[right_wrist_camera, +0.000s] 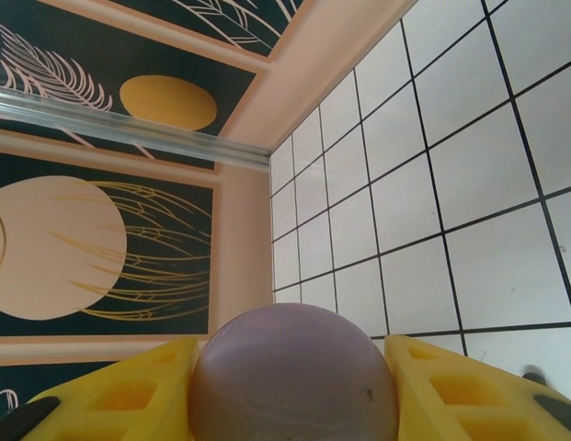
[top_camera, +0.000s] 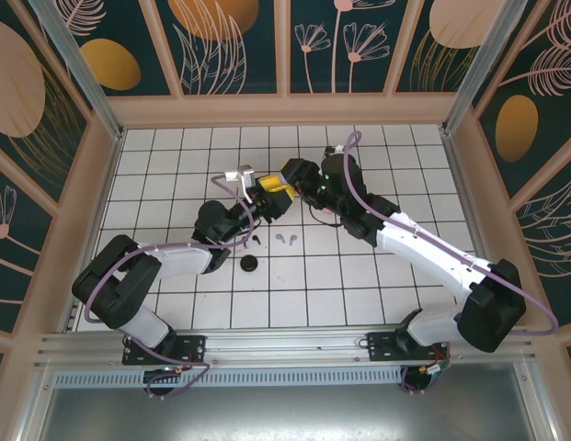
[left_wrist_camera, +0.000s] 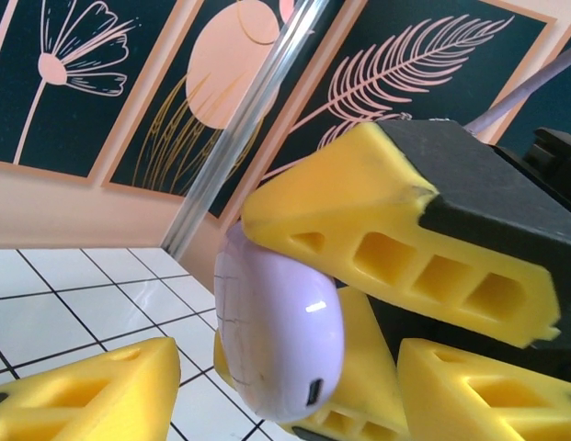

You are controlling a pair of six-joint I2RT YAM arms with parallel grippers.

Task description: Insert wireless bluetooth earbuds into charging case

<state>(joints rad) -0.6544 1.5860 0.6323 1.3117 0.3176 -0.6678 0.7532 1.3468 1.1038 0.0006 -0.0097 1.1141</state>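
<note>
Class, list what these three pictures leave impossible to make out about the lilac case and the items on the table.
1. Lilac case, left wrist view: a yellow finger of the right gripper covers its upper end.
2. Same case, right wrist view: the bottom edge cuts off its lower part.
3. Lilac earbuds, top view: too small to tell how they lie.

floor [top_camera: 359,285]: white tiles, black grout | walls [top_camera: 221,41]: dark floral panels | frame [top_camera: 76,64]: aluminium
</note>
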